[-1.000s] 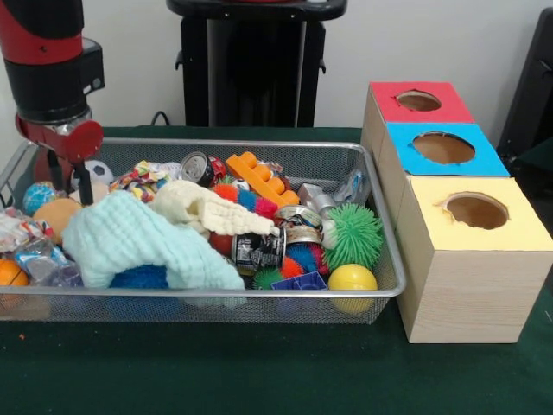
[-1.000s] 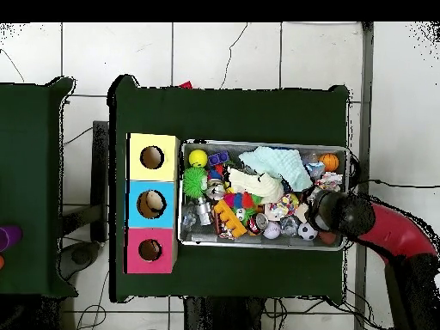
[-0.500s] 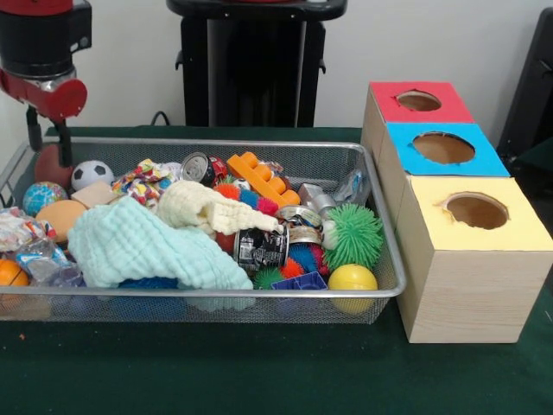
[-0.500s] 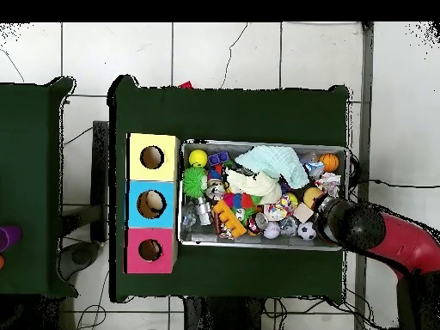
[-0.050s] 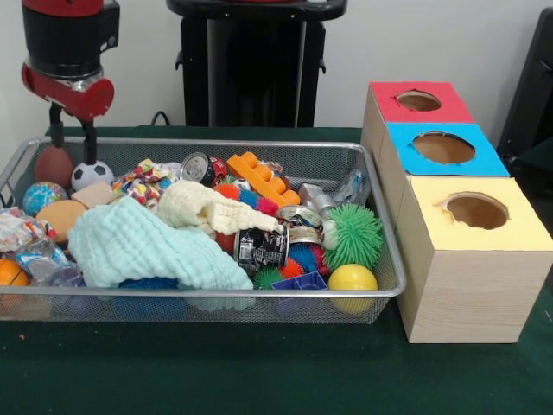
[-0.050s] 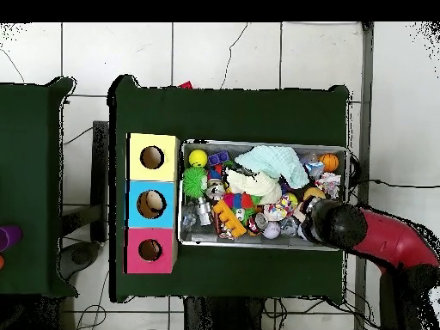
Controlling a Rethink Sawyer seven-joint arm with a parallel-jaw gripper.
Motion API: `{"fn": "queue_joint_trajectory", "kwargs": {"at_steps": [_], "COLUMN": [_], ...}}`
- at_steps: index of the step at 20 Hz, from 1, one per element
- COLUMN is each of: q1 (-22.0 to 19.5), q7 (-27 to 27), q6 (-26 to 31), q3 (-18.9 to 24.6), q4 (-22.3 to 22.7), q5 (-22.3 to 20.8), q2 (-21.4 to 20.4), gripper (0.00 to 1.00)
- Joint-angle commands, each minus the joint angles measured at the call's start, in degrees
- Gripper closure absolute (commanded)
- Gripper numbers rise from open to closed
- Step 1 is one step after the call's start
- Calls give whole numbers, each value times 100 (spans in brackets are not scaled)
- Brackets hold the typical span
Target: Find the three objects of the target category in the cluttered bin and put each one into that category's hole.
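Wire bin (image 5: pixel 259 304) full of toys and bits, set on a dark green table (image 5: pixel 259 372). At the front of the bin — a yellow ball (image 5: pixel 352 278), a spiky green ball (image 5: pixel 354 233) just behind it, and a dark printed can (image 5: pixel 258 249) lying on its side. A big pale blue cloth (image 5: pixel 138 246) heaped over the left half, with a cream knitted cloth (image 5: pixel 207 207) resting on its upper edge. An orange ball (image 5: pixel 10 272) and crinkly wrappers (image 5: pixel 30 251) at the near left end. Further back, a globe ball (image 5: pixel 39 196), a tan pad (image 5: pixel 59 216), a small football (image 5: pixel 91 174), an orange toy brick (image 5: pixel 262 178) and a silver can (image 5: pixel 197 167).

To the right of the bin, three boxes in a row: yellow-topped box (image 5: pixel 471 259) nearest, then blue-topped box (image 5: pixel 442 149), then red-topped box (image 5: pixel 416 102) farthest. One round hole in each top. From overhead, something pale inside the blue hole (image 6: pixel 151 204).

At the far left corner, the gripper (image 5: pixel 71 138) hanging just above the bin, over the football and a dark red ball (image 5: pixel 54 164). Two thin black fingers (image 5: pixel 89 138) apart — open, nothing held between them. From overhead, the red arm (image 6: pixel 387 245) reaching in over the bin's right end.
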Motion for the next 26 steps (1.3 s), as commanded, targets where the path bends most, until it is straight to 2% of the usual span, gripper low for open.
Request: {"fn": "queue_joint_trajectory", "kwargs": {"at_steps": [1, 12, 19, 26], "q1": [275, 859, 1403, 1675], "q7": [772, 1320, 1727, 1694], "q6": [-282, -562, -924, -1232], "q3": [-188, -534, -836, -997], "q4": [648, 833, 972, 928], "q5": [-18, 368, 769, 1256], "q2": [180, 269, 442, 769], "gripper": [0, 0, 0, 0]}}
